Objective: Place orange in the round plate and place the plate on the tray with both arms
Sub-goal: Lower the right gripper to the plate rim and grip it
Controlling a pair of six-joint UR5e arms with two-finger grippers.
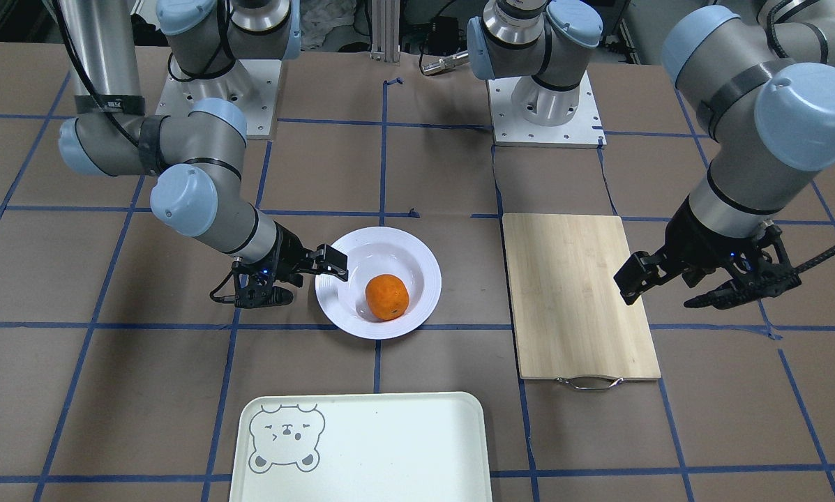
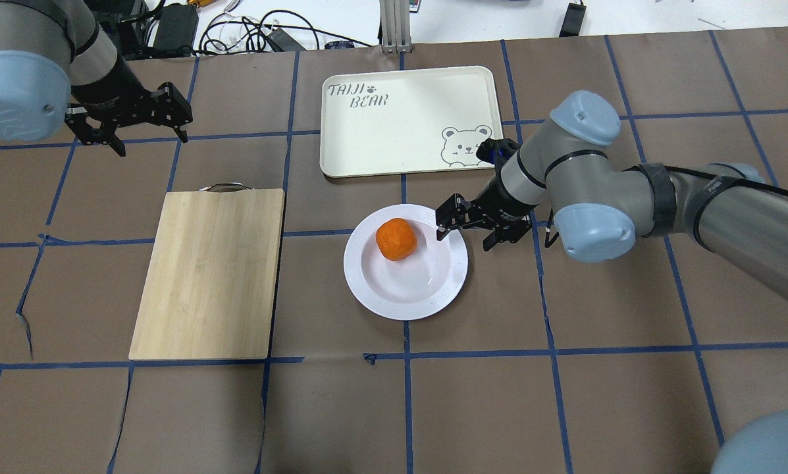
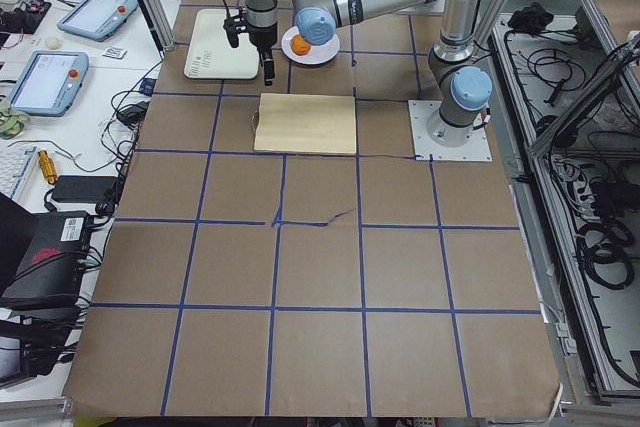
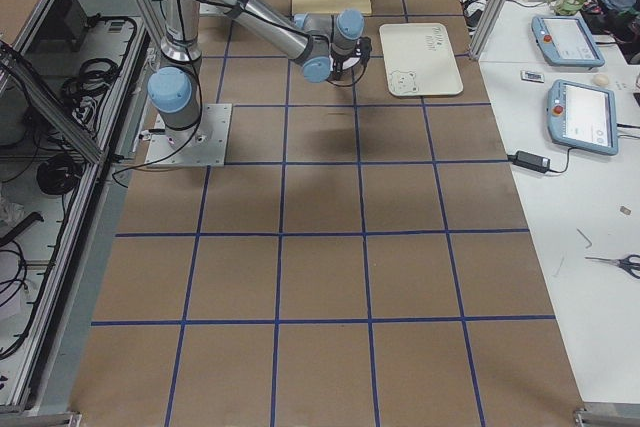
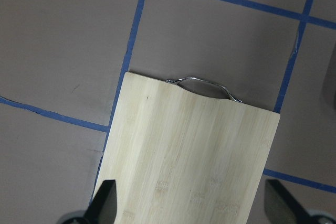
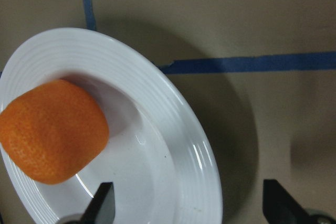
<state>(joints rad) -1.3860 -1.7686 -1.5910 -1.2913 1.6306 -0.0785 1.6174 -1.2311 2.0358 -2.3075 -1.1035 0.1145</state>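
The orange (image 1: 387, 296) lies inside the white round plate (image 1: 424, 265), off centre toward the tray side. My right gripper (image 1: 298, 279) is open and low at the plate's edge. In the right wrist view one finger (image 6: 105, 205) is over the plate's well and the other is outside, so the rim (image 6: 178, 129) runs between them. The pale tray (image 1: 389, 446) with its bear face lies bare just beyond the plate. My left gripper (image 2: 149, 138) hangs open with nothing in it, above the table near the handle end of the cutting board, far from the plate.
A bamboo cutting board (image 2: 209, 270) with a metal handle (image 5: 205, 85) lies flat on the robot's left of the plate. Brown table covering with blue tape lines surrounds everything. Cables and gear lie past the table's far edge behind the tray (image 2: 400, 125).
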